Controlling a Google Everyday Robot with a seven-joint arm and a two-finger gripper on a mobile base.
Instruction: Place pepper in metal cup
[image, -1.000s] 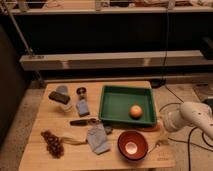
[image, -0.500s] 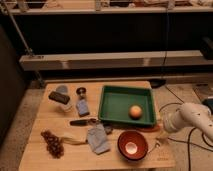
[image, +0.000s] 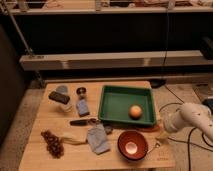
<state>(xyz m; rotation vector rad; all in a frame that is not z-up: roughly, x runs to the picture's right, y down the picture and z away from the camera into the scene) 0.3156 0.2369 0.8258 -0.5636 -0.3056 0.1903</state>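
one thin orange-red pepper seems to lie near the right edge of the worktop. it is tight against the front right corner of the green tray and just behind the red-brown bowl. it looks faint, so i am not fully sure of its shape. its long side seems to run from left to right, along the front wall of the tray, with one end pointing at the hand.

the hand sits at the end of the white arm, at the right edge of the worktop, just beside the pepper. so the pepper lies to the left of the hand and a bit toward the back. i cannot tell if the hand is wide, narrow or holding something.

the metal cup stands well apart from both, near the back edge on the left half of the worktop, on the other side of the tray.

i think the grab comes first. the hand should close across the thin side of the pepper, not along its length. then comes a long trip past the tray, where a round orange fruit lies. the cup is small, so the pepper may need to go in tip first.
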